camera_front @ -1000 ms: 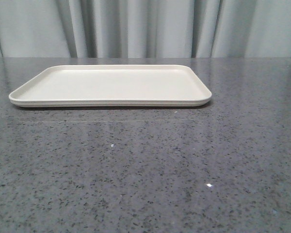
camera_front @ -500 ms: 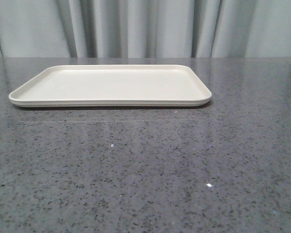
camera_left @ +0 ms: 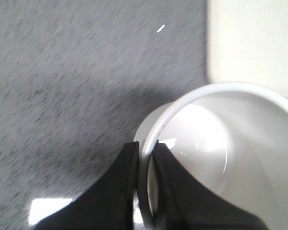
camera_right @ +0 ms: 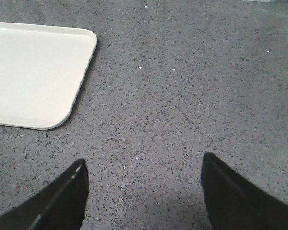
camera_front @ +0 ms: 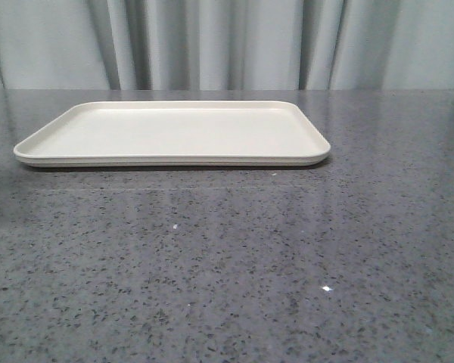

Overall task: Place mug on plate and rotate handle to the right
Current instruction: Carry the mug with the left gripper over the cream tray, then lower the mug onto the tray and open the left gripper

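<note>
The front camera sits low, facing forward across the table [camera_front: 227, 287]. Both wrist cameras look steeply down from close. All three share the plate [camera_front: 174, 132].

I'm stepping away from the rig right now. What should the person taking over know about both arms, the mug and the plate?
Left gripper: jaws shut on the mug, pinching its wall at the rim, one inside and one outside. The mug is over the grey table, beside the plate's edge; its handle is not visible.
Right gripper: open, holding nothing, over bare table near a corner of the plate.
Done: mug grasped. The front view shows nothing on the plate.
Left: set the mug on the plate, then turn the handle to the right.
</note>
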`<state>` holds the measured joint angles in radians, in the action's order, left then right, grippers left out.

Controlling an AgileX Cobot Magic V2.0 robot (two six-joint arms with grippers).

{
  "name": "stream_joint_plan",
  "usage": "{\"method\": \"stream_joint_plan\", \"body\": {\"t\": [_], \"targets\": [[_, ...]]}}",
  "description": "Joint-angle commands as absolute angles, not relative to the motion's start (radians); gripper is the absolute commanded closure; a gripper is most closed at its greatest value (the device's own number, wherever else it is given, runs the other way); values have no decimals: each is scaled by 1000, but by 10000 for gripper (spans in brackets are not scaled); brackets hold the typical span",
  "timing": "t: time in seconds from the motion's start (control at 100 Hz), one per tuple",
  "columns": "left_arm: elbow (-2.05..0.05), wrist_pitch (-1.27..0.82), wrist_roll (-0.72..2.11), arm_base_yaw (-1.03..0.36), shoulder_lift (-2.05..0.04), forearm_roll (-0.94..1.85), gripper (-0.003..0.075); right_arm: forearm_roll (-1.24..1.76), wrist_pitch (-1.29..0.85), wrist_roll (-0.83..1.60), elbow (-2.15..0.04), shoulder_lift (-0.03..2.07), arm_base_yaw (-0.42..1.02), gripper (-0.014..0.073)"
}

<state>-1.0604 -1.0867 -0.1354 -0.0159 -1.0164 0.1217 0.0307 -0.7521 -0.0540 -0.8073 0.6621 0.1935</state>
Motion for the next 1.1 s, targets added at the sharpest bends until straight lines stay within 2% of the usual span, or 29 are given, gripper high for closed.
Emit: {"method": "stream_joint_plan", "body": {"t": [0.0, 0.15, 0.54, 0.86, 1.09], "targets": [[-1144, -1030, -121, -15, -1037, 203, 741, 30, -693, -52, -841, 666, 186, 87], [-1229, -989, -121, -56, -1126, 257, 741, 30, -687, -52, -841, 666, 186, 87], [-1474, -911, -123, -305, -1475, 271, 741, 30, -686, -52, -841, 666, 186, 87], [-1676, -922, -127, -378, -1683, 267, 741, 30, -694, -52, -841, 666, 186, 87], [-1726, -991, -127, -386, -1747, 262, 741, 30, -696, -52, -841, 666, 186, 87]]}}
